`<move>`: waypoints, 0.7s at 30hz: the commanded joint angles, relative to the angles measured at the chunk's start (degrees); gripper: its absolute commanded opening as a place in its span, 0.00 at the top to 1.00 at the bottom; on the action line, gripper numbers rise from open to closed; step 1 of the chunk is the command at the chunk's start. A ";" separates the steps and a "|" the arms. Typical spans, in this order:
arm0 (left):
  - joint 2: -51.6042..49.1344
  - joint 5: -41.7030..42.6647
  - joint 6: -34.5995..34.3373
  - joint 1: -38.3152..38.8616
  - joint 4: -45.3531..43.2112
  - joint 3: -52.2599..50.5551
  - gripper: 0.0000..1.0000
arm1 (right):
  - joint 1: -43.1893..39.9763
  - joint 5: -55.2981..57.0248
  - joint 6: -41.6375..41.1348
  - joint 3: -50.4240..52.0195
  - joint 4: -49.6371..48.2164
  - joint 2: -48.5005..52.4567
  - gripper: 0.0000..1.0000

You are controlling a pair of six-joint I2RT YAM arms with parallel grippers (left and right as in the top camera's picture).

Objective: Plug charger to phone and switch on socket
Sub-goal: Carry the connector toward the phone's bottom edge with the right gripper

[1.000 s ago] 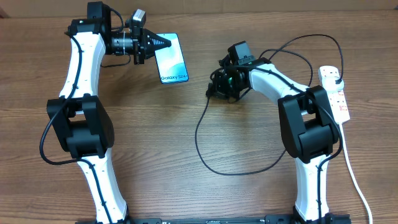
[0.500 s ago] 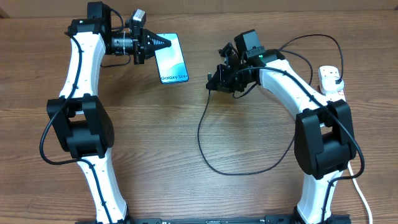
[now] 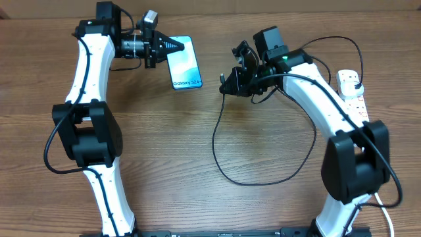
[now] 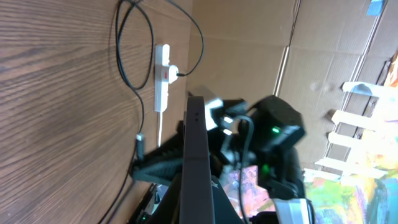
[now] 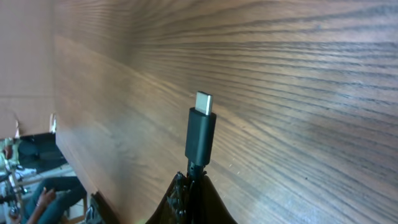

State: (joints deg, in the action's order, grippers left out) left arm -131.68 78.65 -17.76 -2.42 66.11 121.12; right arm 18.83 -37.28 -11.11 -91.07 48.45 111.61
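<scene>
My left gripper [image 3: 176,46] sits at the phone's [image 3: 186,66] left edge, fingers closed down on that edge. In my left wrist camera the phone [image 4: 196,155] shows edge-on as a thin dark slab running up the middle of the view, so I take it as clamped and held. From overhead its light blue screen faces up, with the short dark text at the end nearest me.

To the right of the phone, with a gap of bare table [image 3: 164,164] between, is my right gripper [image 3: 230,84]. It is pinched shut on the charger [image 5: 200,134]. In the right wrist camera the black connector stands straight out from the closed fingertips [image 5: 186,196], its small metal tip free and above the wood. The tip is not in the phone.

From there the thin black cable drops in a wide loop toward me, then climbs back, further right of the phone.

Well to the right of the phone lies the socket [image 3: 353,95], a white strip with red switch marks and the charger's plug seated in its far end.
</scene>
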 commanded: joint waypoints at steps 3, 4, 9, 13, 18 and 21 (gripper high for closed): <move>2.78 2.16 1.86 1.29 0.55 0.92 0.96 | 0.04 -1.86 3.98 -0.02 0.85 -6.58 0.96; 2.78 2.16 2.27 1.40 1.01 0.92 0.96 | 0.04 -1.88 3.98 -0.02 0.98 -7.39 0.96; 2.78 2.16 5.35 1.70 3.89 0.92 0.96 | -0.20 -1.86 4.15 0.00 2.36 -11.39 0.96; 2.78 2.19 8.02 1.70 6.36 0.92 0.96 | -1.31 -1.90 4.15 0.26 4.00 -14.51 0.96; 2.78 2.16 11.76 1.75 9.49 0.92 0.96 | -2.62 -4.04 5.38 2.38 4.85 -19.12 0.96; 2.78 2.19 14.12 1.79 11.47 0.92 0.96 | -2.97 -5.07 5.40 4.63 4.74 -22.16 0.96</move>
State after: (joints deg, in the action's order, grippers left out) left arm -131.68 78.65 -8.03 -1.04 76.38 121.12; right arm 16.14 -40.27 -6.90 -88.40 53.23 93.21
